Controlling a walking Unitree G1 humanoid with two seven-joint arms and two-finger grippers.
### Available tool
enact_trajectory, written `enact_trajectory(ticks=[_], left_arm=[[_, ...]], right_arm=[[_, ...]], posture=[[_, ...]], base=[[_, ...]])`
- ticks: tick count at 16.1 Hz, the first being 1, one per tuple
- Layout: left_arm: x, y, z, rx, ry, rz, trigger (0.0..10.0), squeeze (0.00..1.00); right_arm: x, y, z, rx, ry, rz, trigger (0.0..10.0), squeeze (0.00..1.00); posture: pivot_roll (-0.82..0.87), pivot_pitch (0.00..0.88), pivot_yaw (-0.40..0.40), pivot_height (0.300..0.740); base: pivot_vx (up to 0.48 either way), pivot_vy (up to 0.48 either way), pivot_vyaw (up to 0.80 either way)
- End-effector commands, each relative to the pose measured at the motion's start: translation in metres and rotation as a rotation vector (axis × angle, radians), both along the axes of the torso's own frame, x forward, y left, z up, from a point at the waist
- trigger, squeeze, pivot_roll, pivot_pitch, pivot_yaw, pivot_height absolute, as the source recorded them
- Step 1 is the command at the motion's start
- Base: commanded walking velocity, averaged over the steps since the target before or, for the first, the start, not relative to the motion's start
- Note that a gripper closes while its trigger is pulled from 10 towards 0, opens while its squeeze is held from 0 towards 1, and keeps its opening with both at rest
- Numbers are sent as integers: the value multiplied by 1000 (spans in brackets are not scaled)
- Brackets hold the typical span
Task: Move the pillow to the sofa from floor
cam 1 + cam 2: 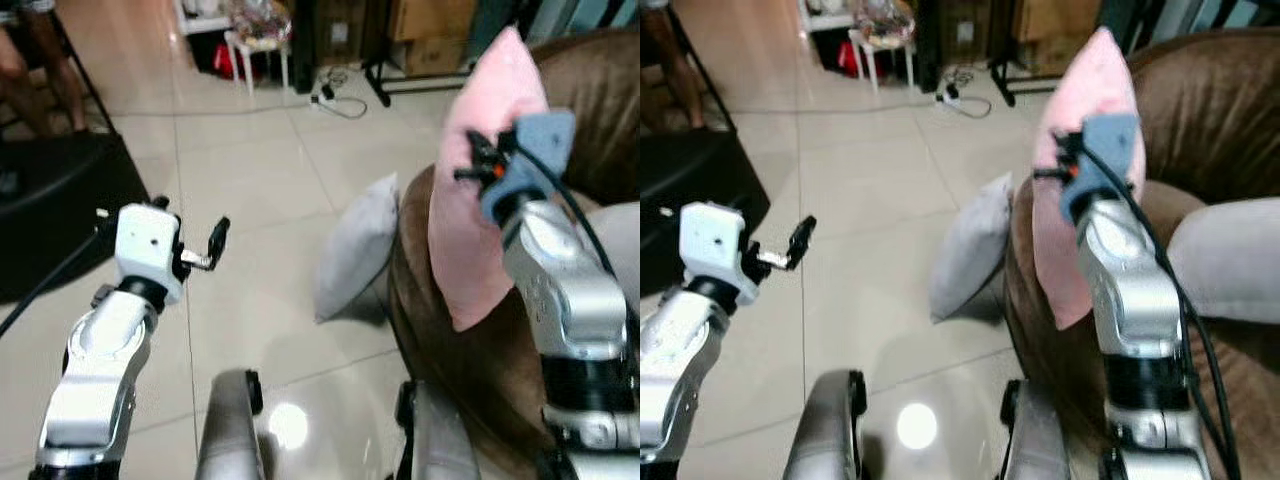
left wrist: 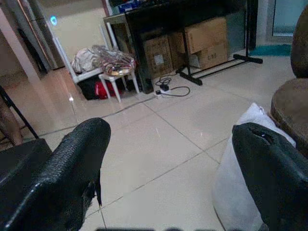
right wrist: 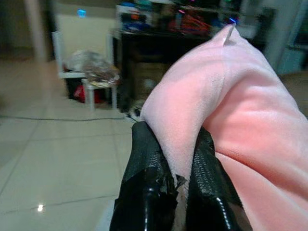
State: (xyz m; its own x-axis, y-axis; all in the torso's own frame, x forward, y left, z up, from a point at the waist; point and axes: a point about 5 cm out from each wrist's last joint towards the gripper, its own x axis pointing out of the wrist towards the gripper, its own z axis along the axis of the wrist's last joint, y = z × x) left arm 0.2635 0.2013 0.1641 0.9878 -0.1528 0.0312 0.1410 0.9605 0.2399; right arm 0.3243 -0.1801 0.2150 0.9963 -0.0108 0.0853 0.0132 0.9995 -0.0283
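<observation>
You see the brown sofa (image 1: 590, 110) on the right, and the pink pillow (image 1: 480, 180) stands upright above its arm, off the floor (image 1: 250, 170). A grey pillow (image 1: 358, 250) leans against the sofa on the floor. Your right gripper (image 3: 175, 168) has its 2 fingers clamped on a fold of the pink pillow, while your left gripper (image 2: 168, 173) hangs over the floor with its fingers wide apart.

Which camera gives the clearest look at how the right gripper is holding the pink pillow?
The right wrist view: the right gripper has both black fingers pinching a fold of the pink pillow up close. The two eye views show the whole pillow held upright over the brown sofa, with the grip hidden behind the wrist.
</observation>
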Motion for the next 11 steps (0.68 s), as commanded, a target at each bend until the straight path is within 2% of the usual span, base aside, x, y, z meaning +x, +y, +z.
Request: enact_trajectory(ticks=[1,4,5,7,9,11], left_arm=[[-1,-3,0,-6,-4,3,10000,576],[-9,-1,-9,-17,6,41,10000,565],[-13,0,-13,-22,18,61,10000,525],[-12,-10,-13,-1,14,65,10000,510],[-8,-15,-7,-6,-6,49,10000,498],[-5,-6,-9,-6,-5,66,10000,478]], right_arm=[[-6,-4,-4,25,-4,-31,10000,0],[-25,-4,-26,89,38,-48,10000,0],[-32,-2,-33,90,53,-51,10000,0],[-44,1,-45,117,94,-16,10000,0],[-41,-2,-38,122,73,-10,10000,0],[-38,-5,-39,143,68,-50,10000,0]], posture=[[-5,0,2,606],[-5,0,-14,636],[-1,0,-10,646],[-11,0,-1,671],[-18,0,7,691],[-12,0,7,716]], base=[[0,0,0],[0,0,0],[0,0,0],[0,0,0],[0,0,0],[0,0,0]])
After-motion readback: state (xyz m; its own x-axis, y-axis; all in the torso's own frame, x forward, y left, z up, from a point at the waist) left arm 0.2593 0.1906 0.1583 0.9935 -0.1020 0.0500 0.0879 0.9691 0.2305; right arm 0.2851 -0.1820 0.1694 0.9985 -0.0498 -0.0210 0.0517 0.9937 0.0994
